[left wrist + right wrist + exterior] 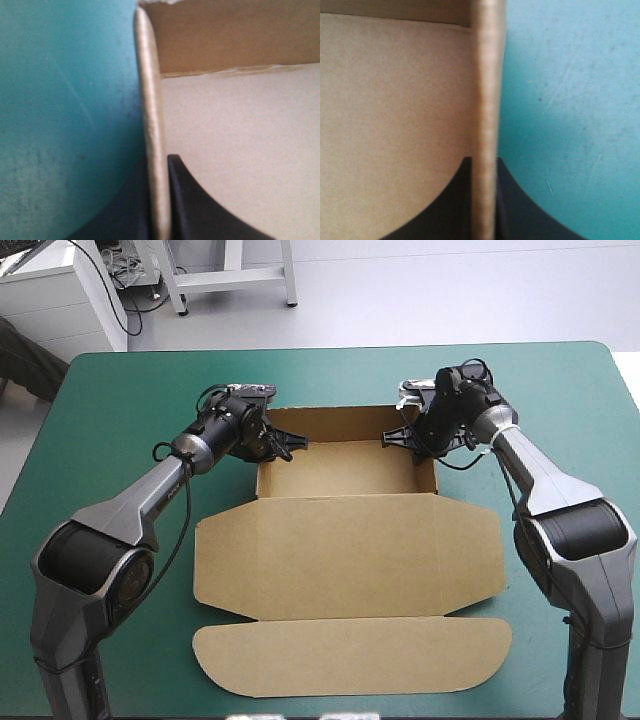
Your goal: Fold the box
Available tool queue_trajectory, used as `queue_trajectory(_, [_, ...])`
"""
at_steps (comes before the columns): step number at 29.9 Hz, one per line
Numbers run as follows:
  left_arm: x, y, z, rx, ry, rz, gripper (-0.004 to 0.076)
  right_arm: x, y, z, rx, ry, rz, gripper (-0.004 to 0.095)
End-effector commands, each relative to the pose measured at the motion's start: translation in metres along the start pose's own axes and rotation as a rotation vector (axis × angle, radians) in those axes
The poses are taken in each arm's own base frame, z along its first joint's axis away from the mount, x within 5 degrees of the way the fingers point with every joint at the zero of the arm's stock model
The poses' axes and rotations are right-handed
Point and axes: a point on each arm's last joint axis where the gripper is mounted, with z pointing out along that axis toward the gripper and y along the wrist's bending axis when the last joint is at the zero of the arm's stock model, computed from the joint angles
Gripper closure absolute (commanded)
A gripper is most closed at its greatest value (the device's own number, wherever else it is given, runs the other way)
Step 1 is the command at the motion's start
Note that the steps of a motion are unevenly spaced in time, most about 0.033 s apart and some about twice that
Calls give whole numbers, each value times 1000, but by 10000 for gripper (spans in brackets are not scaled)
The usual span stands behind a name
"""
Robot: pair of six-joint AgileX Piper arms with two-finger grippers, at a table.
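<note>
- Nearest the robot, the box (345, 555) lies opened out on the tabletop (110, 400), about midway between the left and right edges of the teal-green cover.
- Its nearest part is a long tuck flap (350, 655) with rounded ends, lying flat on the cover close to the near edge.
- Past a crease, the wide lid (345, 530) also lies flat, with a short flap splayed out at each end.
- Beyond the lid stands the tray (345, 468), with its walls raised and its top open.
- The left arm (130, 510) comes in over the cover from the left and reaches the far end of the tray's left wall (152, 125).
- The left jaws are all but closed and grip that wall. In the left wrist view it stands edge-on between the black fingers (200, 210), with the cover on its outer side and the tray floor on its inner side.
- The right arm (560, 500) reaches the far end of the right wall (487, 100) in the same way.
- The right jaws are likewise nearly closed and pinch that wall edge-on between their fingers (440, 210), with board on one side and cover on the other.
- Farthest off, the far wall (340, 422) spans the gap between the two sets of jaws. It seems upright, though its corners are too blurred in the wrist views to tell how they are tucked.
</note>
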Motion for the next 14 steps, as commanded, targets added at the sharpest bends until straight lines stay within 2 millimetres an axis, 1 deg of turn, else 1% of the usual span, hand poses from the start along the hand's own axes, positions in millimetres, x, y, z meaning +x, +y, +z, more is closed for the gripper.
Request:
queue_trajectory(1, [-7,-22,-5,132,-97,-1,731,-10,-1,6,-18,-91,-31,928])
queue_trajectory(6, [-6,-22,-5,130,-93,9,728,-7,-1,5,-13,-55,-56,913])
queue_trajectory(8, [-4,-21,-5,120,-74,54,705,-6,-1,1,-12,-26,-122,866])
queue_trajectory(10, [-3,-20,-5,113,-56,67,653,-7,-1,-5,-12,-11,-134,797])
queue_trajectory(14, [-1,-20,-6,108,-37,66,492,-10,0,-25,-3,17,-179,621])
